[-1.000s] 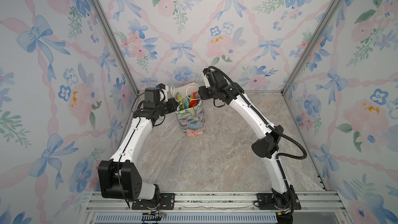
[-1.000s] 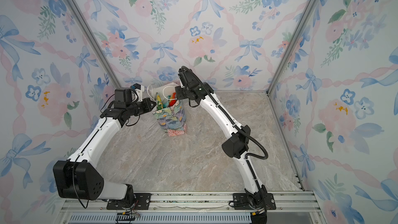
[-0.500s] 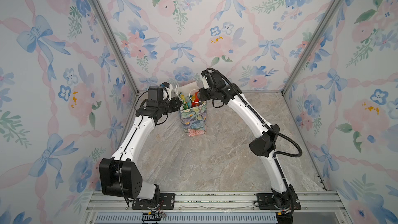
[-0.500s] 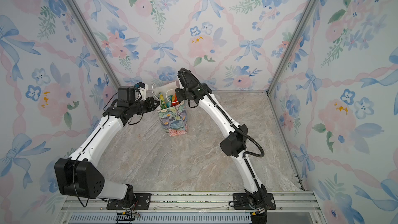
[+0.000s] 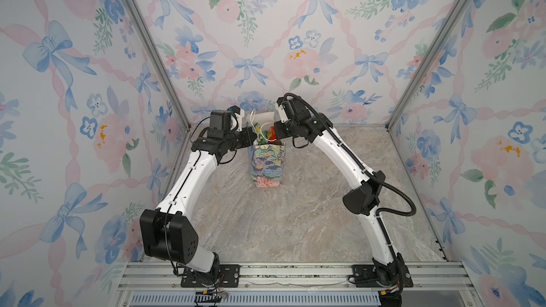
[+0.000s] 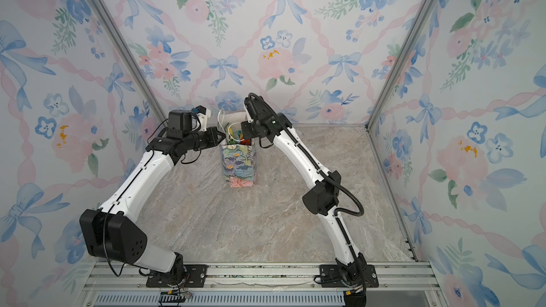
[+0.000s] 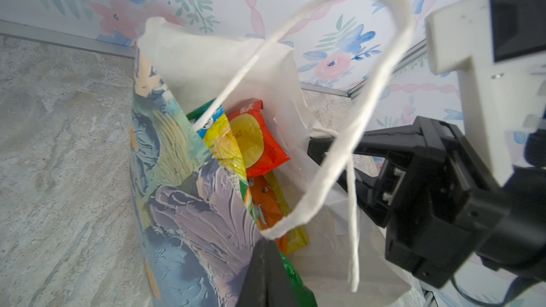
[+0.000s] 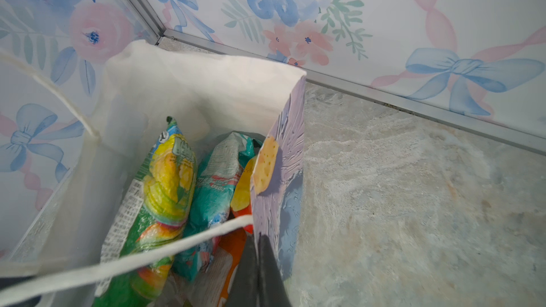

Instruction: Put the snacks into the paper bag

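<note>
**Paper bag (image 5: 267,166) with painted blue, green and pink flowers stands upright, held at the rim from both sides**

I see the small paper bag (image 6: 239,166) at the back of the grey marbled tabletop (image 5: 295,217), near the middle of the floral back wall. Its long axis is vertical, with the base on the tabletop and the open mouth and white inside facing up.

The snacks are inside it. From the left wrist view I can make out a glossy red pouch (image 7: 257,140), a yellow-green pouch (image 7: 220,140) and an orange pouch (image 7: 266,205). The right wrist view adds a teal pouch (image 8: 218,178). They stand on end, long axes roughly along the bag's height, top ends towards the mouth.

My left pincer (image 5: 254,140) reaches in from the left with its jaws closed, and they appear pinched on the near rim (image 7: 266,246). My right pincer (image 5: 273,134) comes from the opposite side, also fully closed, with its tips (image 8: 257,237) on the rim of the opposite wall.

One white cord handle (image 7: 381,84) loops up above the mouth, and the other (image 8: 165,249) lies across the opening.
</note>
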Controlling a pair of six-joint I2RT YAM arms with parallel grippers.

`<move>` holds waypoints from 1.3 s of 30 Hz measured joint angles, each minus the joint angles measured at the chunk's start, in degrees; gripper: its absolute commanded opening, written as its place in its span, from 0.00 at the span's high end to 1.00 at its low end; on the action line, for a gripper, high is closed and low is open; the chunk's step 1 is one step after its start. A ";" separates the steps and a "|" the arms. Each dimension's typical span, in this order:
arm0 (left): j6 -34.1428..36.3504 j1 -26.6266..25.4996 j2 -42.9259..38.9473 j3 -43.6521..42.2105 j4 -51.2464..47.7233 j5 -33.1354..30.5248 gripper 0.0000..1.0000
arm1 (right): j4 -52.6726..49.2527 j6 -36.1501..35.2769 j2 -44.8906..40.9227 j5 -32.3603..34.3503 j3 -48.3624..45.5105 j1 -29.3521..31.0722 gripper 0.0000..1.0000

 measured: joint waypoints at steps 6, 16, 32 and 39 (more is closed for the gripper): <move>0.07 -3.37 0.20 0.35 -0.68 -0.59 1.00 | 0.07 0.00 -4.48 0.11 -4.96 0.04 1.00; 1.36 -5.40 0.17 -1.95 -0.44 -2.86 1.00 | 1.97 0.04 -7.69 0.44 -10.82 0.04 0.97; 2.58 -5.55 0.09 -2.38 4.55 -3.45 0.56 | 14.80 3.85 -22.80 -2.36 -29.92 -0.68 0.39; 2.45 -5.55 -1.25 -2.40 5.22 -3.23 0.38 | 18.21 4.92 -26.88 -3.06 -35.82 -2.03 0.29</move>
